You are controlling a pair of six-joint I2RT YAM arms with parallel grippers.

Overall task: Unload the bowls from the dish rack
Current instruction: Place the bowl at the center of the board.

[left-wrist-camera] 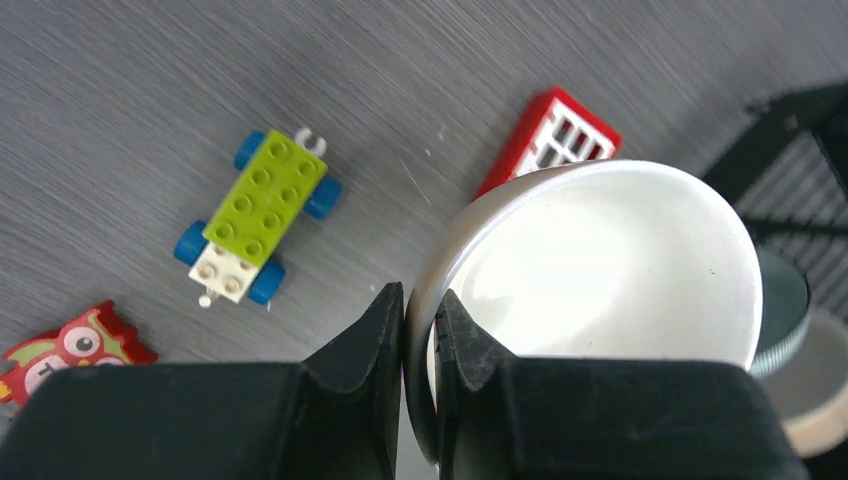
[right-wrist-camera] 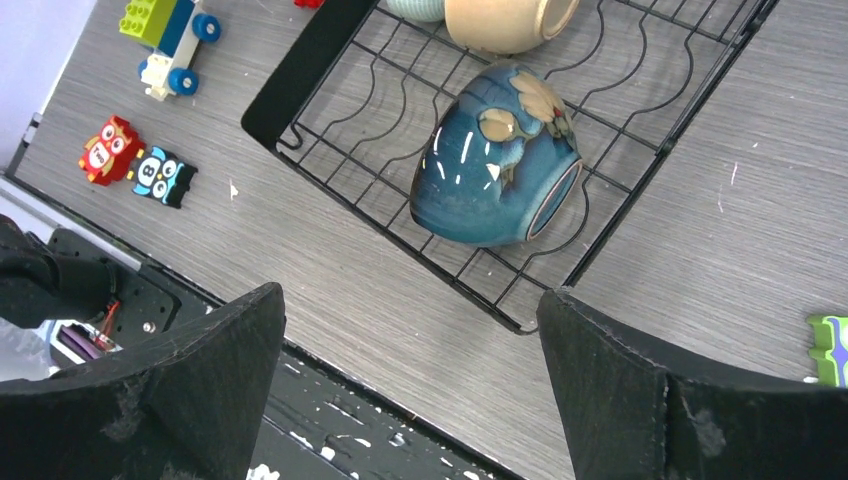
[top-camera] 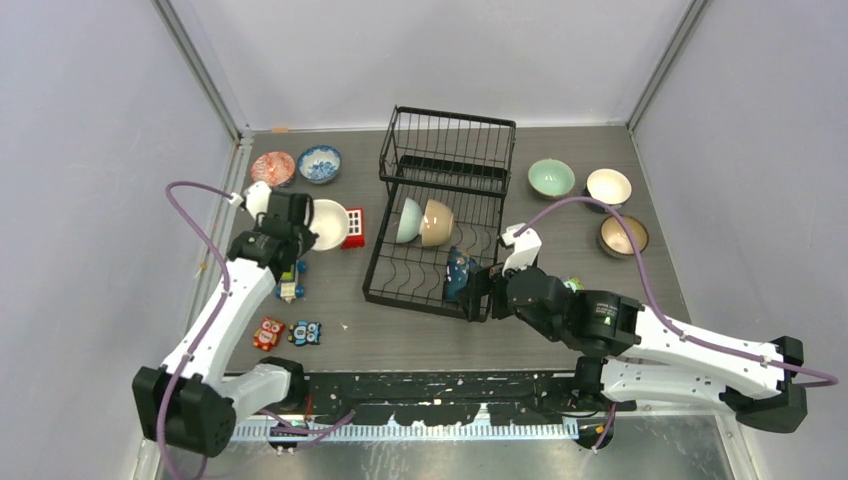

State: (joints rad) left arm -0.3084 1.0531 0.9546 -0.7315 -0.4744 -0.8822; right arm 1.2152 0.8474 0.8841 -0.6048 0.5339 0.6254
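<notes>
Overhead camera looks down; close wrist cameras share the dish rack [right-wrist-camera: 300,62].

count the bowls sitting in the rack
3. A pale green bowl and a tan bowl stand side by side in the middle of the rack. A dark blue bowl lies near its front edge. None seems hidden.

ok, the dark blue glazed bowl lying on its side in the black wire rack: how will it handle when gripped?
The dark blue glazed bowl shows bright highlights, so it is probably slick in a grip. It lies on its rounded side across the black wire rack, so a nudge may roll it. It looks rigid and may chip if dropped.
</notes>
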